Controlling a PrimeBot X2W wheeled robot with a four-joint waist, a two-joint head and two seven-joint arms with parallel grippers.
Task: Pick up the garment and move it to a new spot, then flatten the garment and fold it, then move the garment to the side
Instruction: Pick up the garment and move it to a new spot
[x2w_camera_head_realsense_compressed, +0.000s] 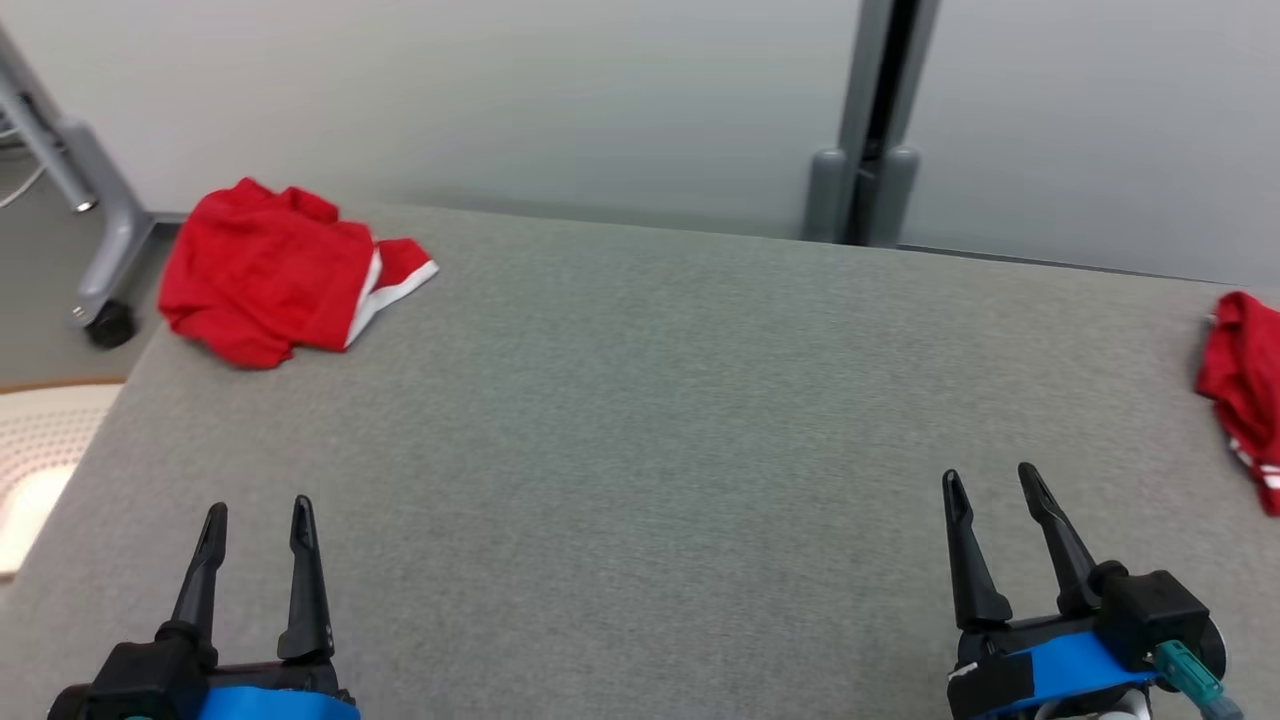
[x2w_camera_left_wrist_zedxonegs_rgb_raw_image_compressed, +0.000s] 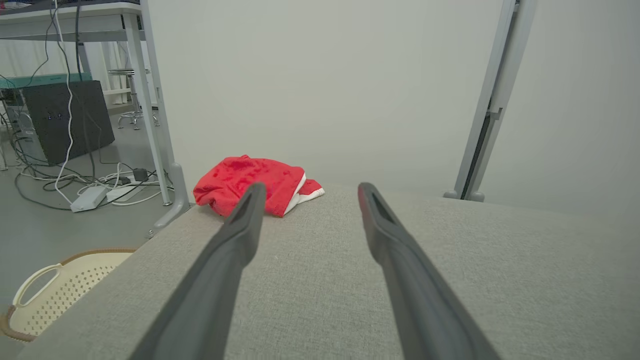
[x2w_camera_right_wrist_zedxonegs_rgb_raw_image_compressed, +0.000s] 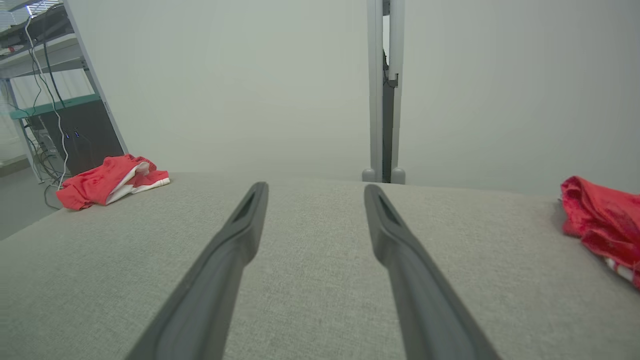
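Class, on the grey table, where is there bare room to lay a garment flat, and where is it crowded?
The middle of the grey table is bare, bordered by the red garment at the far left corner, the second red garment at the right edge, and the open left gripper and right gripper at the near side. Crowded: those two garment spots.

My head camera looks forward and down on the surface (x2w_camera_head_realsense_compressed: 640, 420) from above its near edge, with the left pincer (x2w_camera_head_realsense_compressed: 258, 507) and right pincer (x2w_camera_head_realsense_compressed: 992, 474) in its bottom corners. Each wrist camera sits low and close over it, facing the far wall (x2w_camera_head_realsense_compressed: 500, 100) along its own pincer. All three share the red garment (x2w_camera_head_realsense_compressed: 270, 270) at the far left corner and the grey post (x2w_camera_head_realsense_compressed: 858, 100).
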